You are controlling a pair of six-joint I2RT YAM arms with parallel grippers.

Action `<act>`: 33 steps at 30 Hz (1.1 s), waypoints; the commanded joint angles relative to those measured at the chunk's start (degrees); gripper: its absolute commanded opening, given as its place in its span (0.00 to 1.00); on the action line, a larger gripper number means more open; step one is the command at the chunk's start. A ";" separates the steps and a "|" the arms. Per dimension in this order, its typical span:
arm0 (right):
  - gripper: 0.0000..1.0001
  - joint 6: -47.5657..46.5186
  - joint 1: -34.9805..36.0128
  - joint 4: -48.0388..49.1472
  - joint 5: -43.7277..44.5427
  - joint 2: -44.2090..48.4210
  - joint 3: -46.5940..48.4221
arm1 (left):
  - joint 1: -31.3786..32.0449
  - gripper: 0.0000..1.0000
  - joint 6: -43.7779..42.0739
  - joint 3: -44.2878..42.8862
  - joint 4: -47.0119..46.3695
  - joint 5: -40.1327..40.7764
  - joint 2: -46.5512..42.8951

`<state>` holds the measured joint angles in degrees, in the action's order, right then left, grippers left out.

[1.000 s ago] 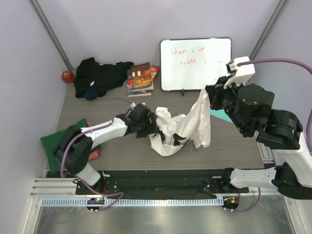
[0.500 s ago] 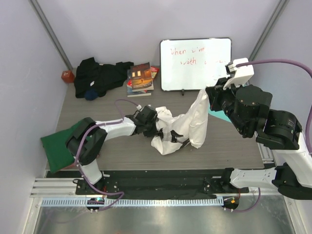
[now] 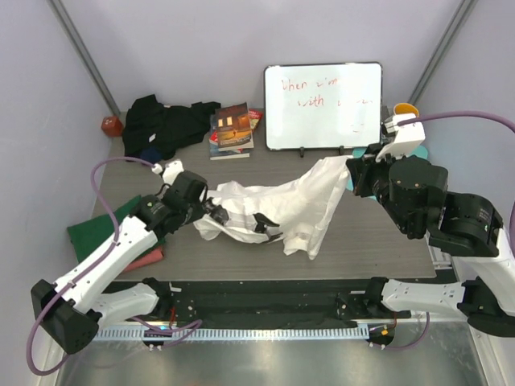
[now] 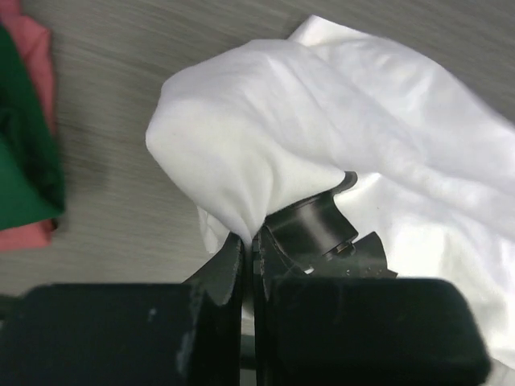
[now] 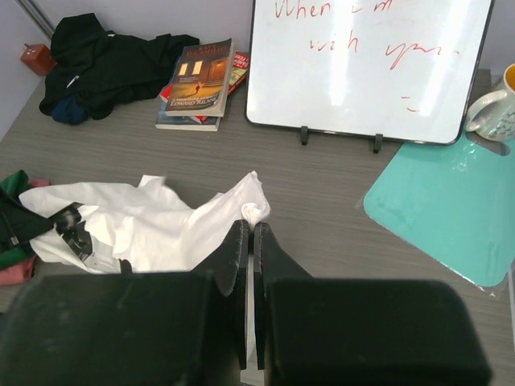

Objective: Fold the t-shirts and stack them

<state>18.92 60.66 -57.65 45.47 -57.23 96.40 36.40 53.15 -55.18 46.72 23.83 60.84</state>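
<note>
Our left gripper and right gripper each pinch the white t-shirt tight. Books and a whiteboard stand behind it, with open table in front.

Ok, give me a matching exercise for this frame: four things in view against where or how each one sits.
1. white t-shirt
2. black t-shirt
3. teal mat
4. books

A. stacked just left of the whiteboard
B. gripped by left end effector and right end effector
C. heaped in the far left corner
D. flat, in front of the whiteboard's right end

Pairs: 1-B, 2-C, 3-D, 4-A.
</note>
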 commanded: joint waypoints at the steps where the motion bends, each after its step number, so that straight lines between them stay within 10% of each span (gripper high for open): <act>1: 0.01 5.42 0.24 -2.81 -1.26 -0.16 -1.29 | -0.37 0.00 -0.15 -3.01 18.84 5.35 -0.10; 6: 0.01 7.89 0.24 -3.69 -4.33 -0.51 -4.20 | -0.37 0.12 1.43 -1.86 22.34 -1.33 -0.99; 7: 0.01 8.41 0.24 -4.05 -4.78 -0.69 -4.29 | -0.45 0.35 1.61 -2.47 23.49 -1.94 -1.07; 10: 0.01 9.82 0.24 -5.98 -6.88 -0.86 -4.29 | -0.37 0.64 2.14 -4.31 28.77 -0.29 -2.91; 13: 0.01 11.31 0.24 -8.79 -10.30 -1.48 -5.17 | -0.46 0.72 2.49 -8.78 34.22 3.13 -5.46; 19: 0.01 15.79 0.25 -10.38 -15.23 -3.41 -10.52 | -0.54 0.61 -0.49 -15.22 31.52 7.99 -3.63; 30: 0.01 27.13 0.24 -11.52 -23.31 0.71 -22.56 | 1.55 0.46 -3.05 -1.61 0.40 -11.62 14.65; 33: 0.01 29.86 0.33 -12.66 -22.46 3.09 -24.06 | 3.23 0.28 -2.43 0.59 -0.93 -11.70 19.57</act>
<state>42.87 60.66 -68.97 23.57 -58.15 73.30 37.58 50.50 -56.47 52.40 16.12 77.93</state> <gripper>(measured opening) 0.039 0.411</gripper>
